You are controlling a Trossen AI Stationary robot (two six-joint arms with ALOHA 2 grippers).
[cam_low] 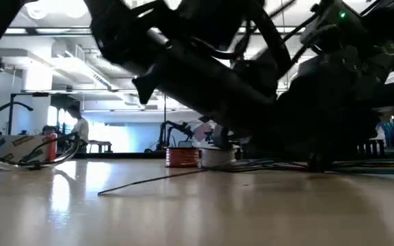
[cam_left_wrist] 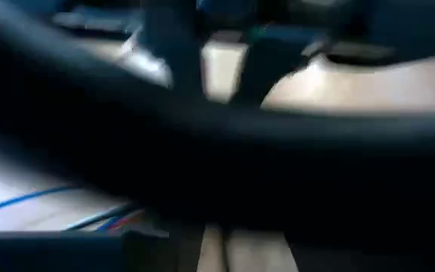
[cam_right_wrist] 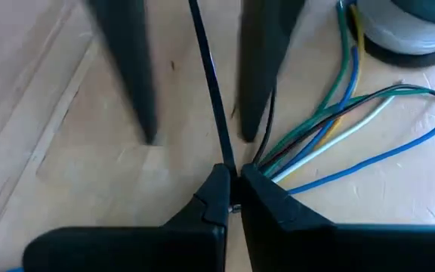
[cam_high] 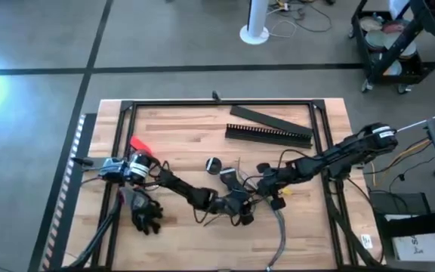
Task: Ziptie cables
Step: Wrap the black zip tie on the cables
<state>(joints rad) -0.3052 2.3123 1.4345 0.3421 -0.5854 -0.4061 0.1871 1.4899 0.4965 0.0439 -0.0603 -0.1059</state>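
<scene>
1. Grippers meet near the middle of the wooden table point(cam_high: 172, 128), on the side of the comb-toothed duct point(cam_high: 269, 134) away from the table's far edge, with both arms stretched inward from their own sides.
2. Right gripper point(cam_right_wrist: 232, 189) – its two dark fingers are pinched almost together on the ziptie point(cam_right_wrist: 210, 91), a thin black strip that runs straight out from the fingertips across the wood.
3. Just beside that pinch, a bundle of thin coloured cables point(cam_right_wrist: 338, 128) – blue, green, white, yellow and black – fans out from about the same spot by the fingertips.
4. Beyond the ziptie two dark upright prongs point(cam_right_wrist: 131, 75) stand on either side of it; they may belong to the other gripper, though I cannot tell for sure.
5. Left gripper point(cam_high: 236, 205) sits close to the right gripper, on the near side of the duct; its jaws cannot be made out in any view, and its own wrist camera shows a dark blurred band with some cables and pale table around it.
6. More cables point(cam_high: 282, 234) trail from the meeting point toward the table's near edge.
7. A small round black disc point(cam_high: 213, 164) lies between the duct and the grippers.
8. A flat black bar point(cam_high: 266, 115) lies just beyond the duct.
</scene>
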